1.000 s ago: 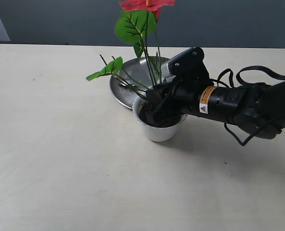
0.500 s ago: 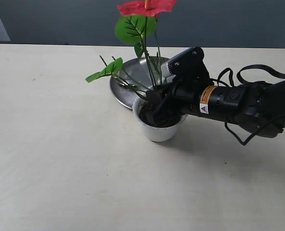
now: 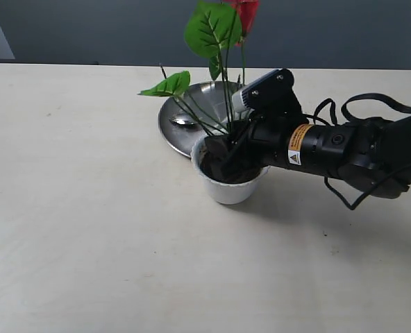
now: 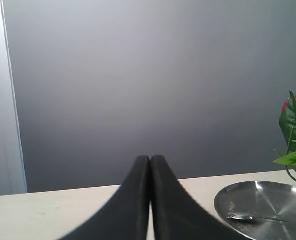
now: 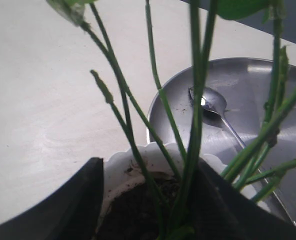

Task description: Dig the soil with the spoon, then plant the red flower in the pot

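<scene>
Jaws on the right arm are seen released, spread either side of the stalks of the red flower [image 5: 194, 115], set upright in the soil [image 5: 133, 212] of the pot [image 3: 226, 191] on the bench [image 3: 87, 208]; the left jaws, clenched empty, are found farther off.

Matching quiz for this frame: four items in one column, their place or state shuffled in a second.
Column one:
1. spoon
2. red flower
3. left gripper
4. right gripper

Column two:
A. shut, nothing between the fingers
B. lying on the steel plate
C. open, jaws either side of the green stalks
D. standing in the soil of the pot

Pairs: 1-B, 2-D, 3-A, 4-C
</scene>
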Controlling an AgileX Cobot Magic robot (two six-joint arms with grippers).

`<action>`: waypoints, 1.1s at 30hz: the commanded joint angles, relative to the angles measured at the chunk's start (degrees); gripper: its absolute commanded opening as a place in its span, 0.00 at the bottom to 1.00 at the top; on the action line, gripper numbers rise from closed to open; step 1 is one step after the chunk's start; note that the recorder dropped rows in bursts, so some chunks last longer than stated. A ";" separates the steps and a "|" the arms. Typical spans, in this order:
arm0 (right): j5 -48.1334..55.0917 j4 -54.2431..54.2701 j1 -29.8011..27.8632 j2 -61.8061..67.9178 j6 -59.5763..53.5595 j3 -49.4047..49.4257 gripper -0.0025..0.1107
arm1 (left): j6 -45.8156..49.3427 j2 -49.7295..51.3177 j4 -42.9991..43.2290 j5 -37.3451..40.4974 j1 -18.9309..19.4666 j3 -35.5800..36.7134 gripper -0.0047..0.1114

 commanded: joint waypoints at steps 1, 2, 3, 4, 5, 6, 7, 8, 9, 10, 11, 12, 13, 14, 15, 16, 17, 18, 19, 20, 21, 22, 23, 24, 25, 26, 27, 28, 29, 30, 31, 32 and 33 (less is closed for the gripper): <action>5.13 -1.54 -0.07 0.55 1.17 0.70 0.47 | -0.12 -0.13 -0.17 -0.27 -0.27 -0.23 0.04; 5.31 -1.54 -0.07 0.55 1.17 0.70 0.47 | -0.12 -0.13 -0.17 -0.27 -0.27 -0.23 0.04; 5.49 -1.54 -0.07 0.55 1.17 0.70 0.47 | -0.12 -0.13 -0.17 -0.27 -0.27 -0.23 0.04; 5.60 -1.54 -0.07 0.55 1.36 0.70 0.47 | -0.12 -0.13 -0.17 -0.27 -0.27 -0.23 0.04; 5.80 -1.88 -0.07 0.55 2.02 0.70 0.47 | -0.12 -0.13 -0.17 -0.27 -0.27 -0.23 0.04; 6.31 -2.31 -0.07 0.44 2.71 0.70 0.47 | -0.12 -0.13 -0.17 -0.27 -0.27 -0.23 0.04; 6.85 -2.75 -0.07 0.47 3.16 0.70 0.47 | -0.12 -0.13 -0.17 -0.27 -0.27 -0.23 0.04; 7.53 -3.69 -0.07 0.21 4.14 0.70 0.47 | -0.12 -0.13 -0.17 -0.27 -0.27 -0.23 0.04; 7.95 -4.44 -0.07 0.09 5.13 0.70 0.47 | -0.12 -0.13 -0.17 -0.27 -0.27 -0.23 0.04; 8.17 -5.28 -0.07 0.08 5.91 0.70 0.47 | -0.12 -0.13 -0.17 -0.27 -0.27 -0.23 0.04; 8.17 -6.63 -0.07 -0.16 7.01 0.70 0.47 | -0.12 -0.13 -0.17 -0.27 -0.27 -0.23 0.04; 8.17 -7.49 -0.07 -0.29 7.58 0.70 0.46 | -0.12 -0.13 -0.17 -0.27 -0.27 -0.23 0.04; 8.17 -8.57 -0.07 -0.54 7.97 0.70 0.45 | -0.12 -0.13 -0.17 -0.15 -0.27 -0.23 0.04; 8.23 -9.05 -0.07 -0.94 8.92 0.70 0.44 | -0.12 -0.13 -0.17 -0.15 -0.27 -0.23 0.04; 8.32 -9.40 -0.07 -1.23 9.41 0.70 0.43 | -0.12 -0.13 -0.17 -0.15 -0.27 -0.23 0.04; 8.44 -9.54 -0.07 -1.52 9.73 0.70 0.43 | -0.12 -0.13 -0.17 -0.15 -0.27 -0.23 0.04; 8.69 -9.63 -0.07 -2.01 9.98 0.70 0.43 | -0.12 -0.13 -0.17 -0.15 -0.27 -0.23 0.04; 9.08 -9.63 -0.07 -2.42 10.11 0.70 0.43 | -0.12 -0.13 -0.17 -0.15 -0.27 -0.23 0.04; 9.55 -9.63 -0.07 -2.70 10.11 0.70 0.43 | -0.12 -0.13 -0.17 -0.15 -0.27 -0.23 0.04; 10.46 -9.63 -0.07 -3.29 10.19 0.70 0.43 | -0.12 -0.13 -0.17 -0.15 -0.27 -0.23 0.04; 10.97 -9.63 -0.07 -3.60 10.19 0.70 0.43 | -0.12 -0.13 -0.17 -0.15 -0.27 -0.23 0.04; 11.79 -9.63 -0.03 -4.02 10.56 0.70 0.43 | -0.12 -0.13 -0.17 -0.15 -0.27 -0.23 0.04; 12.73 -9.79 0.43 -4.34 11.39 0.70 0.43 | -0.12 -0.13 -0.17 -0.15 -0.27 -0.23 0.04; 13.31 -9.94 0.70 -4.67 11.39 0.70 0.43 | -0.12 -0.13 -0.17 -0.15 -0.27 -0.23 0.04; 13.70 -10.66 1.38 -4.95 11.39 0.70 0.43 | -0.12 -0.13 -0.17 -0.15 -0.27 -0.23 0.04; 13.84 -11.54 2.08 -5.06 11.39 0.70 0.43 | -0.12 -0.13 -0.17 -0.15 -0.27 -0.23 0.04; 13.84 -12.09 2.80 -5.06 11.39 0.70 0.43 | -0.12 -0.13 -0.17 -0.15 -0.27 -0.23 0.04; 13.84 -12.10 3.47 -5.06 11.39 0.70 0.43 | -0.12 -0.13 -0.17 -0.15 -0.27 -0.23 0.04; 14.01 -12.10 3.94 -5.06 11.39 0.70 0.43 | -0.12 -0.13 -0.17 -0.15 -0.27 -0.23 0.04; 14.01 -12.10 3.94 -5.06 11.39 0.70 0.43 | -0.12 -0.13 -0.17 -0.15 -0.27 -0.23 0.04; 14.06 -12.10 3.94 -5.06 11.39 0.70 0.43 | -0.12 -0.13 -0.17 -0.15 -0.27 -0.23 0.04; 14.32 -11.97 3.94 -5.06 11.39 0.70 0.43 | -0.12 -0.13 -0.17 -0.15 -0.27 -0.23 0.04; 14.65 -11.85 3.94 -5.06 11.39 0.70 0.43 | -0.12 -0.13 -0.17 -0.15 -0.27 -0.23 0.04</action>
